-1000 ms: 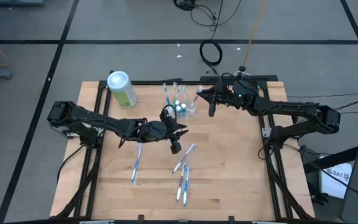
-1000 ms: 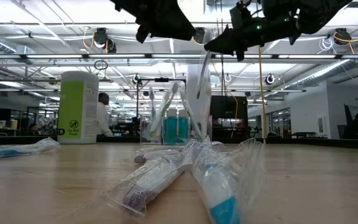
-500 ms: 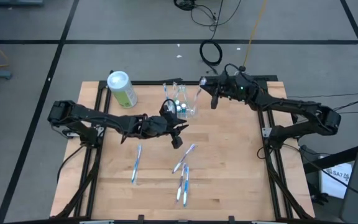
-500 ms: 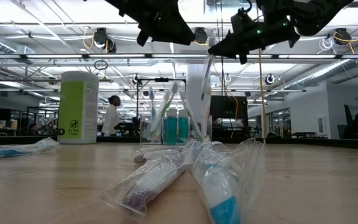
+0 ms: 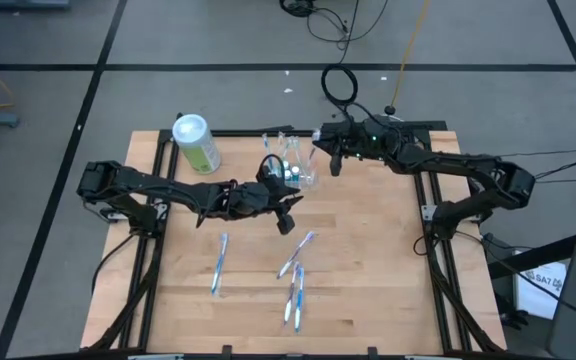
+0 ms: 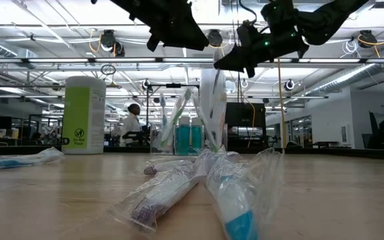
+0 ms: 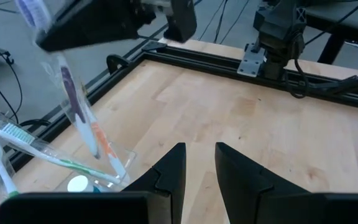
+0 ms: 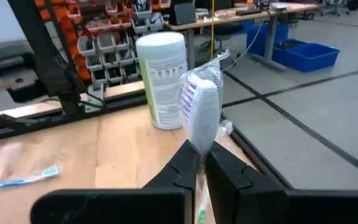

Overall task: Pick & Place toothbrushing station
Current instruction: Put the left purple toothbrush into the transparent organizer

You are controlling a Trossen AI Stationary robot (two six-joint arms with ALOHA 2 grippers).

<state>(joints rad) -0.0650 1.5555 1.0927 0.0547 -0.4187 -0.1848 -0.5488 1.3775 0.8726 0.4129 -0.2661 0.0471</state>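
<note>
The wooden desk (image 5: 368, 260) carries everything, with a black frame along its edges. The left arm reaches from the desk's left edge toward the middle, and the left gripper (image 5: 286, 218) hovers above the board just in front of the toothbrushing station; in the left wrist view its two dark fingers (image 7: 169, 171) stand a little apart with nothing between them. The right arm comes in from the right edge along the far edge, and the right gripper (image 5: 330, 160) is raised just beside the station, clenched on a wrapped toothbrush (image 8: 201, 109), whose bristled head in clear wrap stands up between the closed fingers in the right wrist view. The green-and-white canister (image 5: 196, 143) with a white lid stands upright near the far left corner. The toothbrushing station (image 5: 290, 168), a small clear holder, sits close to the middle of the far edge, well apart from the canister, with several toothbrushes (image 7: 48, 152) leaning out of it. A cluster of wrapped toothbrushes (image 5: 296, 275) lies on the board toward the near edge, around the centre. One more wrapped toothbrush (image 5: 218, 264) lies alone to the left of that cluster.
</note>
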